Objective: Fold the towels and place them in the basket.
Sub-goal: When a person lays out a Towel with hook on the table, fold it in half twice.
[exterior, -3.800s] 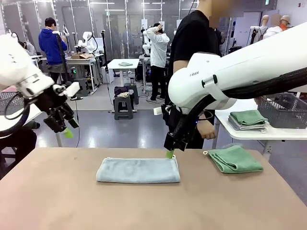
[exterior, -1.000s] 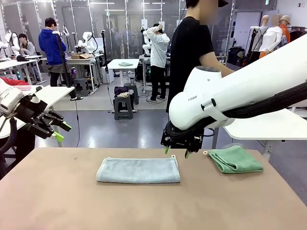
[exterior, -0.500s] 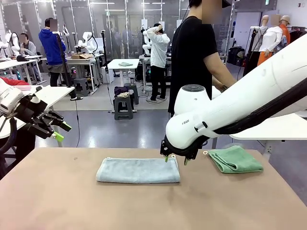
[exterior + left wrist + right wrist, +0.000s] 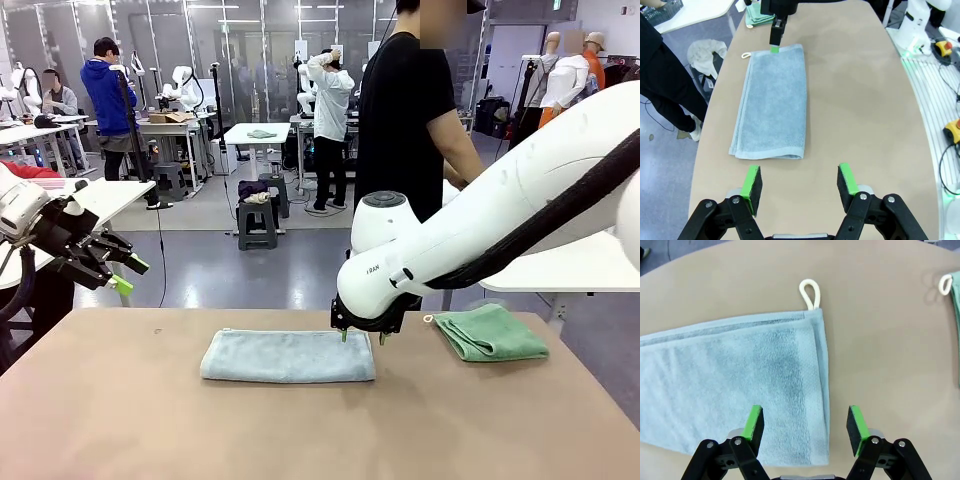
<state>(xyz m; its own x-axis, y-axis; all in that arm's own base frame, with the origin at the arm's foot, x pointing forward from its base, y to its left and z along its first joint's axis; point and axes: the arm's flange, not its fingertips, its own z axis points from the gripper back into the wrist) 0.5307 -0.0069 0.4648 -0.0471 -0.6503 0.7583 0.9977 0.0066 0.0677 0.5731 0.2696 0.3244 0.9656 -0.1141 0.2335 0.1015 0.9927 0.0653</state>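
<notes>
Now we count two towels on the table (image 4: 120, 420): one grey-blue towel (image 4: 288, 356) under our spread right gripper (image 4: 361, 337), one green towel (image 4: 490, 333) beside it. Our left gripper (image 4: 125, 276) hangs apart, off-table.

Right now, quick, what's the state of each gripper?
Left gripper: open, empty, off the table's left end.
Right gripper: open, empty, over the right end of the folded pale grey-blue terry towel.
</notes>
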